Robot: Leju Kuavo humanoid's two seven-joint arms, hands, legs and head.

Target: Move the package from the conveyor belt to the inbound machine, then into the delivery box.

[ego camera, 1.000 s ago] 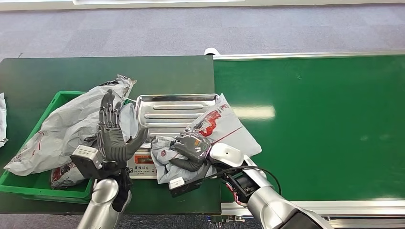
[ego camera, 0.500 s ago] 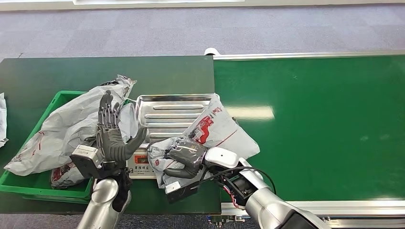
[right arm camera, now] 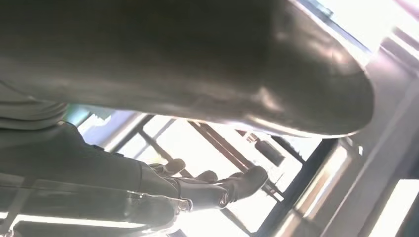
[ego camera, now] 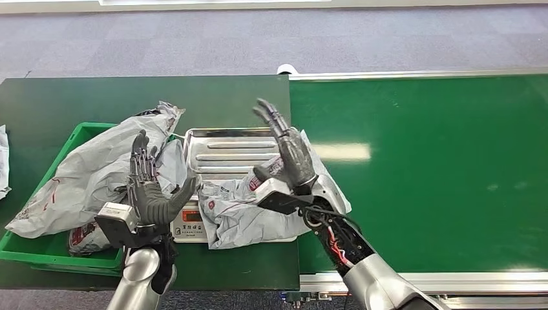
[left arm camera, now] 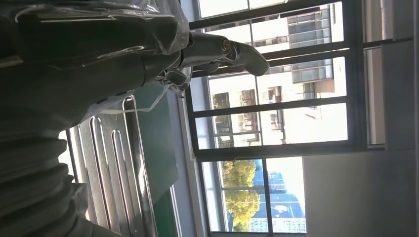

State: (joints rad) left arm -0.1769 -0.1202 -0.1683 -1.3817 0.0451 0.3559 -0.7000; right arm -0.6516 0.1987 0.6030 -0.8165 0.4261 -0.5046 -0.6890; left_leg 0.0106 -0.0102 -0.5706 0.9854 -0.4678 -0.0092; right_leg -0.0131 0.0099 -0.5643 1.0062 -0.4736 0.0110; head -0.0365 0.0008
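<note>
A crumpled grey package (ego camera: 249, 213) with red print lies across the front right part of the steel weighing tray (ego camera: 226, 148) of the inbound machine, spilling toward the conveyor belt (ego camera: 439, 168). My right hand (ego camera: 287, 150) is lifted above the package with fingers spread, holding nothing. My left hand (ego camera: 150, 187) stands upright and open at the tray's left side, between the tray and the green delivery box (ego camera: 39, 248). The left wrist view shows the ribbed tray (left arm camera: 106, 173) and outstretched fingers (left arm camera: 232, 49). Spread fingers (right arm camera: 217, 185) of the right hand show against bright windows.
The green box holds a large grey bag (ego camera: 90, 168) and a smaller one (ego camera: 87, 236). The machine's display (ego camera: 192, 216) faces me under the tray. A white item (ego camera: 3, 161) lies at the dark table's left edge. The belt stretches bare to the right.
My right hand has let go of the package and risen with fingers spread; the package now lies on the tray's front right. My left hand has stayed nearly still.
</note>
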